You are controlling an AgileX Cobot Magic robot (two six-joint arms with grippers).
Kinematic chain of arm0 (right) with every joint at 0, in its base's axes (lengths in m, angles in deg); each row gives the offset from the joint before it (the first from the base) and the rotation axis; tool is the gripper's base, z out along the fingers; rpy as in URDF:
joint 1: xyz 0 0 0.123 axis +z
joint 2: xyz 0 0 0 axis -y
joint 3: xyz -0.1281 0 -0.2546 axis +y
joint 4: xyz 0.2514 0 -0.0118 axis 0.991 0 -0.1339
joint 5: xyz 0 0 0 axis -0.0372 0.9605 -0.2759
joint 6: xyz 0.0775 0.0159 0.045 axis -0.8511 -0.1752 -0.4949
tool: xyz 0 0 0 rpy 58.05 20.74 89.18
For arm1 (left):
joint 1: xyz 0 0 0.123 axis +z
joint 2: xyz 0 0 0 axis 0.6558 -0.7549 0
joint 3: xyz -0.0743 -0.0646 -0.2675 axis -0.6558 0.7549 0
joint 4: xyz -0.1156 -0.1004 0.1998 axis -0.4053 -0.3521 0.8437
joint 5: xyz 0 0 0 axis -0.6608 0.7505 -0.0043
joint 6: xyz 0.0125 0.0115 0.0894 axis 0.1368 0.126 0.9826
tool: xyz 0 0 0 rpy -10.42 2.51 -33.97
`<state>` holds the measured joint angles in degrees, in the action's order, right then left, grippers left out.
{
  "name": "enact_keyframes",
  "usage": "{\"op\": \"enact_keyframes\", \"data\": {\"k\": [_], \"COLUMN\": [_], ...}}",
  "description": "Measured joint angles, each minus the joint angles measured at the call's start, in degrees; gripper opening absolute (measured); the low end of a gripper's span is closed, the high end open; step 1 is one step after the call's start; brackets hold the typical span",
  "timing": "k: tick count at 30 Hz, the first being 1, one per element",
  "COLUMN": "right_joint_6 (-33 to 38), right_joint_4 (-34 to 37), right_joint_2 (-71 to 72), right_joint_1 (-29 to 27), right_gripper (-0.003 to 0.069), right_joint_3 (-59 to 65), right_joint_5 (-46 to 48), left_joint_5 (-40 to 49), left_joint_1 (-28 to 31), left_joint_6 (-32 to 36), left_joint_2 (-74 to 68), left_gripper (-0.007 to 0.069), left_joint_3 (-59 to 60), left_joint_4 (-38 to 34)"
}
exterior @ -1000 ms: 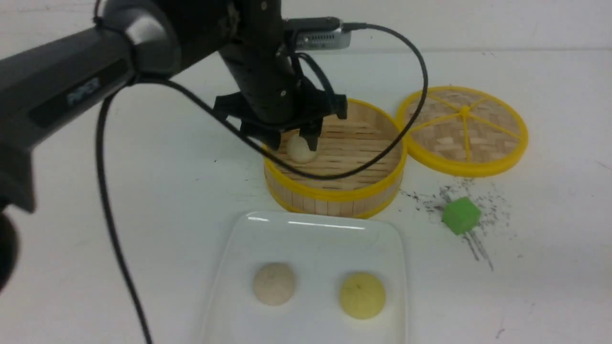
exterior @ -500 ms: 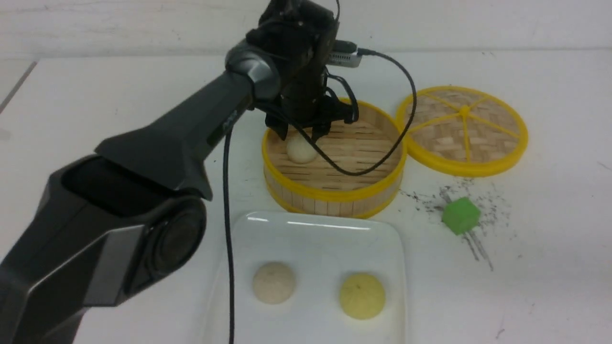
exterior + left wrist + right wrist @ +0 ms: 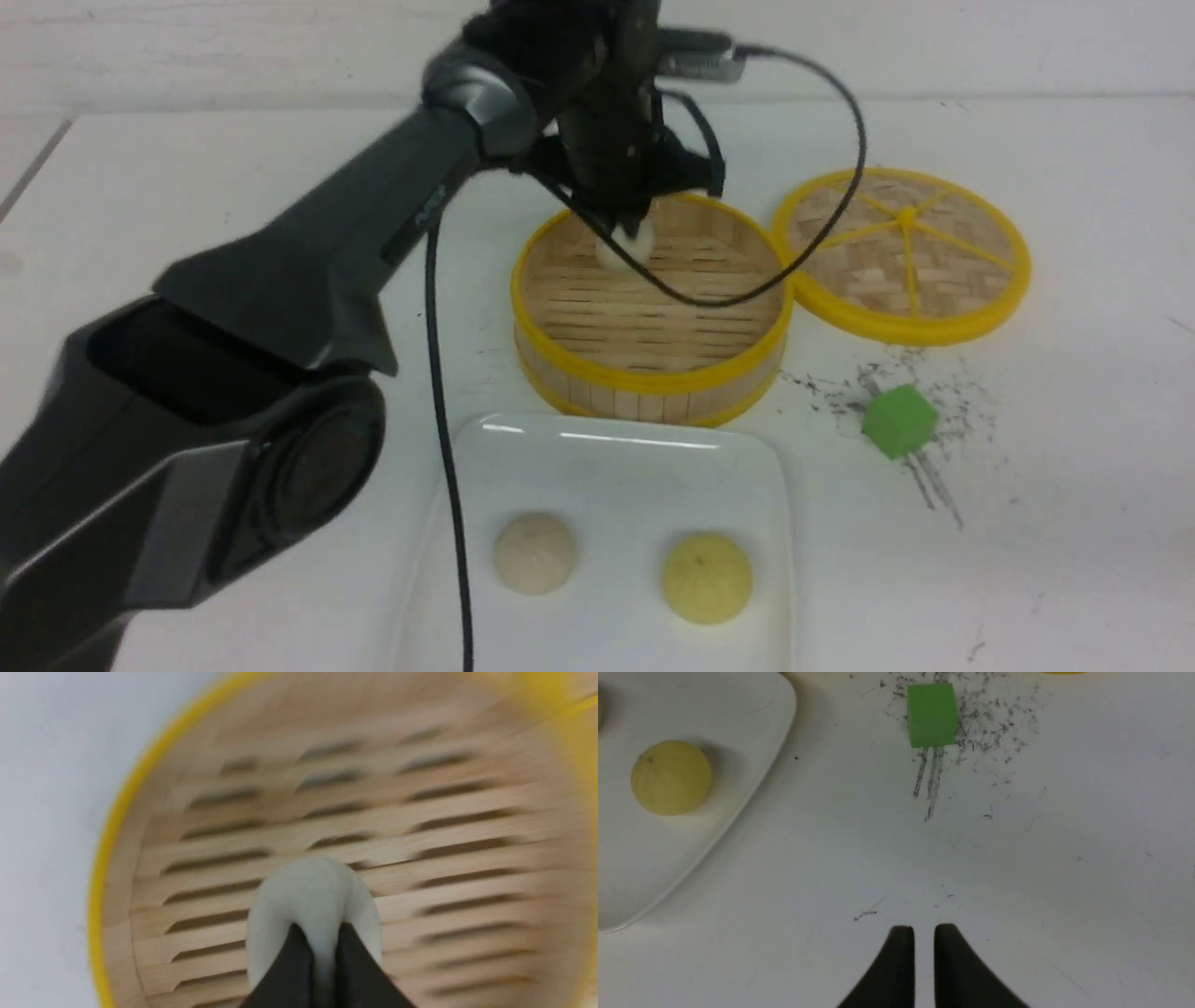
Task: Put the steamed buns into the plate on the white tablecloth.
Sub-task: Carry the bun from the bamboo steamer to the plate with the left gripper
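The left gripper (image 3: pixel 320 947) has its fingers clamped on the last steamed bun (image 3: pixel 313 900) above the steamer (image 3: pixel 653 373), with the plate (image 3: pixel 616 448) lying nearer the robot; right fingers nearly together, empty

I am counting three steamed buns: an off-white bun (image 3: pixel 535 553), a pale yellow bun (image 3: pixel 707 578) and a third bun (image 3: pixel 624 250). I am also seeing one plate (image 3: pixel 607 457), one steamer basket (image 3: pixel 653 373), one lid (image 3: pixel 904 254) and one green cube (image 3: pixel 899 421).
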<state>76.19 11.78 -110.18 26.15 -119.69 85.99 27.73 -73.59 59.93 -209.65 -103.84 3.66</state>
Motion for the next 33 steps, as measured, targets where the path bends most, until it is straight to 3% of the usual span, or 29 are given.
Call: {"op": "enact_keyframes", "data": {"k": [5,9,13,18,22,26,33], "right_joint_6": [-0.05,-0.05,-0.05,-0.05,-0.05,-0.05,-0.05], "right_joint_4": [0.29,0.40,0.42,0.42,0.42,0.42,0.16], "right_joint_2": [0.00,0.00,0.00,0.00,0.00,0.00,0.00], "right_joint_1": [0.00,0.00,0.00,0.00,0.00,0.00,0.00], "right_gripper": [0.0099,0.0103,0.0110,0.0117,0.0121,0.0125,0.0131], "right_joint_3": [0.00,0.00,0.00,0.00,0.00,0.00,0.00], "right_joint_5": [0.00,0.00,0.00,0.00,-0.06,-0.49,-1.12], "left_joint_5": [0.00,0.00,0.00,-0.75,-10.69,-21.78,-29.99], "left_joint_1": [-0.18,-0.34,-3.22,-7.93,-10.55,-10.87,-10.87], "left_joint_6": [2.63,2.78,2.85,0.81,-4.77,-10.20,-11.49], "left_joint_2": [13.59,25.75,41.15,50.09,50.76,50.06,49.00], "left_gripper": [0.0027,0.0027,0.0029,0.0029,0.0029,0.0031,0.0047], "left_joint_3": [1.25,10.94,34.34,63.39,81.60,91.41,94.25], "left_joint_4": [-2.96,-6.04,-7.35,-7.77,-7.83,-7.84,-7.14]}}
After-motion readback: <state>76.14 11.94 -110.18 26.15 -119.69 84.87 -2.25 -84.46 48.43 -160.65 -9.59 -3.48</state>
